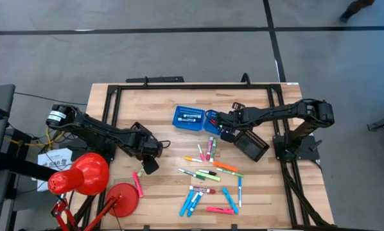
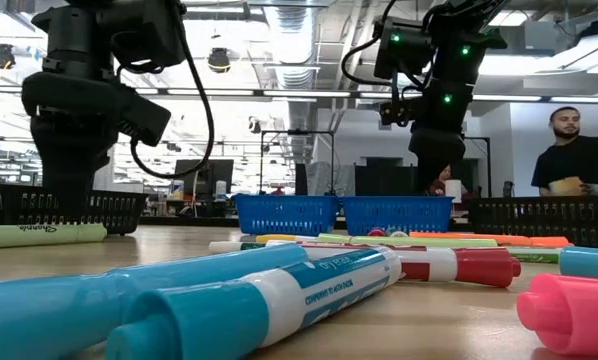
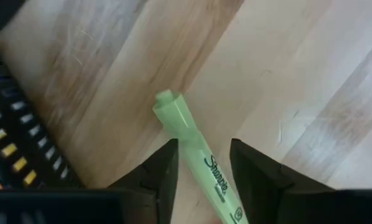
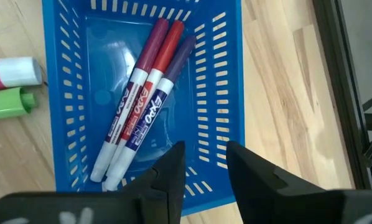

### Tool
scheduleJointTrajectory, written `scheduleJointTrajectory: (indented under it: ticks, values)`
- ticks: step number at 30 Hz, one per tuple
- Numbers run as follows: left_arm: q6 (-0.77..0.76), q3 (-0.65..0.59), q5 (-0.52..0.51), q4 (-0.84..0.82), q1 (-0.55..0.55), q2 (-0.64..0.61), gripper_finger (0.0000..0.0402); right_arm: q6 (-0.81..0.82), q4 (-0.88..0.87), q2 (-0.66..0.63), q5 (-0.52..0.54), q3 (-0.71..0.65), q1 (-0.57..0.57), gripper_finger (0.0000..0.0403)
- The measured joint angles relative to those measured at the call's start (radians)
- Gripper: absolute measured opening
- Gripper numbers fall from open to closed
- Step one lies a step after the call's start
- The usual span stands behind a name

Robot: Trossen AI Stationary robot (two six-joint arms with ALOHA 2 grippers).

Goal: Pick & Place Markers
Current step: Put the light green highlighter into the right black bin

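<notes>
High view: left hand [image 1: 148, 156] low over the table [image 1: 160, 192] at its left part, near a black tray [image 1: 150, 165]. Right hand [image 1: 223, 128] above the right of two blue baskets [image 1: 212, 122], beside the left basket [image 1: 189, 118]. Loose markers [image 1: 211, 176] lie scattered mid-table toward the near edge; one pink marker [image 1: 137, 183] lies apart near a red lamp [image 1: 83, 174]. Bare wood lies between the left hand and the scatter.

Low view: both baskets stand behind the markers; a person [image 2: 577, 160] stands beyond the table.

Left wrist view: left hand [image 3: 201, 168] open, fingers [image 3: 161, 171] either side of a green marker [image 3: 195, 155] lying on the wood, gaps showing.

Right wrist view: right hand [image 4: 204, 168] partly open, holding nothing, over the basket [image 4: 229, 112] containing three markers [image 4: 142, 109]; table edge rail nearby.
</notes>
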Motion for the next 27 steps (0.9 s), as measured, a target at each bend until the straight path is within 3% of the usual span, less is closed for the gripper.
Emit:
scheduleJointTrajectory:
  ticks: [5,9,12,16,20,27]
  values:
    - [0.000,-0.035,0.000,0.015,-0.015,0.000,0.0170,0.028,0.000,0.000,-0.002,0.000,0.000,0.0108]
    - [-0.058,-0.104,-0.049,0.121,-0.016,-0.001,0.0166,0.032,0.001,0.000,-0.003,0.000,0.000,0.0108]
    - [-0.072,-0.123,-0.077,0.143,-0.015,-0.005,0.0140,0.032,0.001,0.000,-0.009,0.000,0.000,0.0108]
    - [-0.072,-0.114,-0.106,0.140,-0.014,-0.003,0.0065,0.032,0.004,0.000,-0.026,0.000,0.009,0.0108]
    - [-0.064,-0.075,-0.185,0.191,-0.012,0.003,0.0058,0.032,-0.028,0.000,-0.023,0.044,0.060,0.0108]
    - [0.196,0.030,-0.273,0.416,0.013,0.001,0.0058,-0.055,-0.040,-0.007,0.001,0.181,0.214,0.0108]
